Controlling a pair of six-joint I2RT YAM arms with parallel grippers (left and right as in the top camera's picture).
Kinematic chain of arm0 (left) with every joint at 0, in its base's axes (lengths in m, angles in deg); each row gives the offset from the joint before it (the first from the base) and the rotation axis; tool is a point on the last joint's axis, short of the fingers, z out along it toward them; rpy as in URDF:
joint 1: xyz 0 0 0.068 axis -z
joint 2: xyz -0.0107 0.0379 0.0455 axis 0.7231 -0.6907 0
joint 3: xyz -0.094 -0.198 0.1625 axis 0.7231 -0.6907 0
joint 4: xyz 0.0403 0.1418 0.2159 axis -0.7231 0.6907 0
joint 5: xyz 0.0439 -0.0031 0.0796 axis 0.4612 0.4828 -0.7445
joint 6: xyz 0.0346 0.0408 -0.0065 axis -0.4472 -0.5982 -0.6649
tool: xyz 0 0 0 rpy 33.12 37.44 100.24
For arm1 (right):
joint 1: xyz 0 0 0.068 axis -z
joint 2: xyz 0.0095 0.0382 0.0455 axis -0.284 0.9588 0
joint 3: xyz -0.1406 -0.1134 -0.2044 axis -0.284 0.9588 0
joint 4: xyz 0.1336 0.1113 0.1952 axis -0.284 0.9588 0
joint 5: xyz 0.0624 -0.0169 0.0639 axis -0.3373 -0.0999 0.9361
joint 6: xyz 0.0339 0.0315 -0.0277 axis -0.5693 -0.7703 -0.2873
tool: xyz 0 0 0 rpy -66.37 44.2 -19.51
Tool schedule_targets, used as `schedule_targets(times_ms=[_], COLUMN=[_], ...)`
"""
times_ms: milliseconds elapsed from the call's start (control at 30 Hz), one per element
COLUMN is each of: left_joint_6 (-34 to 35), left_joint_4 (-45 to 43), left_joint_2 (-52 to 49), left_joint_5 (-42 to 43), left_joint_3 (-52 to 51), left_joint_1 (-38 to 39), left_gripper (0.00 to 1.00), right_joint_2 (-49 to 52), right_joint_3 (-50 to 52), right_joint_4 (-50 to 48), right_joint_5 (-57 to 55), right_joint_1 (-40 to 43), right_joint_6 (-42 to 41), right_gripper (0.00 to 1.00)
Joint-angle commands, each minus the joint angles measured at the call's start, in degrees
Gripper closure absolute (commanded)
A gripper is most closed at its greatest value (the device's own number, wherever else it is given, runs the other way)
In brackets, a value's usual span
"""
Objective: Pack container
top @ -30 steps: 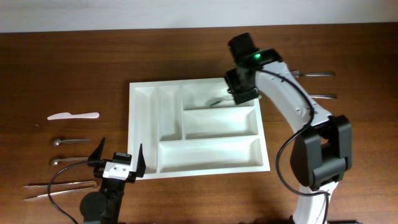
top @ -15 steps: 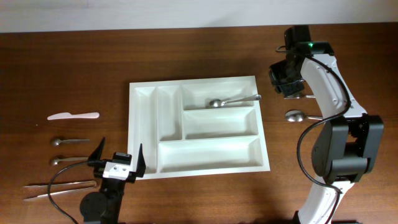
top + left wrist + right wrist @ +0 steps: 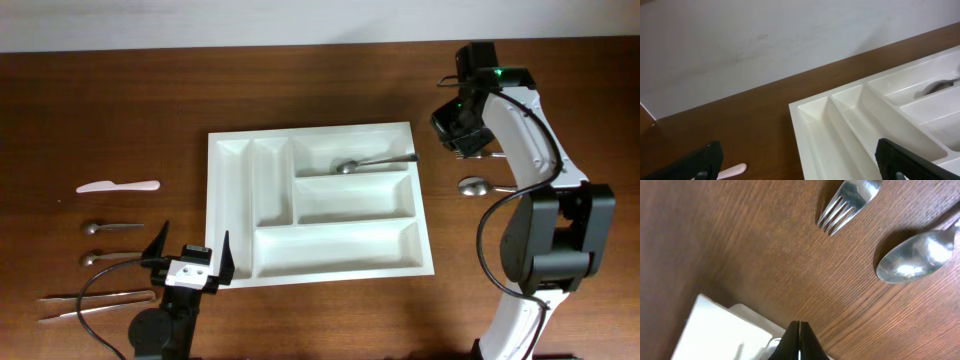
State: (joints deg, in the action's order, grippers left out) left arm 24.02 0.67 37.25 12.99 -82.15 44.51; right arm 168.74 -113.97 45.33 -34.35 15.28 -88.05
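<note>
The container (image 3: 216, 210) is a large white compartment tray in the middle of the table. A metal spoon (image 3: 375, 162) lies in its top wide compartment. My right gripper (image 3: 452, 130) hovers just past the tray's far right corner, shut on nothing. In the right wrist view the shut gripper (image 3: 799, 341) points at the wood beside the tray corner (image 3: 715, 330), with a fork (image 3: 847, 202) and a spoon (image 3: 917, 255) beyond it. My left gripper (image 3: 190, 256) stands open at the tray's near left corner. From the left wrist, the open gripper (image 3: 800, 167) frames the tray's left end (image 3: 840, 115).
A pale pink knife (image 3: 118, 186), two small spoons (image 3: 110, 227) (image 3: 105, 258) and two long thin utensils (image 3: 95, 304) lie on the wood left of the tray. Right of it lie a spoon (image 3: 478, 185) and a fork (image 3: 470, 154), partly under the right arm.
The right gripper has left the spoon in the top compartment, swung right off the tray and closed empty. The left arm has not moved.
</note>
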Motion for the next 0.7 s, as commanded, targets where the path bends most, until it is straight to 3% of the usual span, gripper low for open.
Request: schedule_targets(times_ms=[0,267,667], left_joint_6=[0.2,0.2,0.2], left_joint_4=[0.0,0.0,0.0], left_joint_2=[0.4,0.4,0.4], left_joint_5=[-0.6,-0.6,-0.6], left_joint_3=[-0.5,-0.5,-0.5], left_joint_1=[-0.3,-0.3,-0.3], left_gripper=[0.01,0.01,0.01], right_joint_2=[1.7,2.3,5.3], right_joint_3=[-0.3,-0.3,-0.2], right_joint_4=[-0.2,-0.5,0.1], right_joint_5=[0.2,3.3,8.8], right_joint_1=[-0.3,-0.3,-0.3], right_joint_6=[4.2,15.1,18.3], right_gripper=[0.96,0.96,0.96])
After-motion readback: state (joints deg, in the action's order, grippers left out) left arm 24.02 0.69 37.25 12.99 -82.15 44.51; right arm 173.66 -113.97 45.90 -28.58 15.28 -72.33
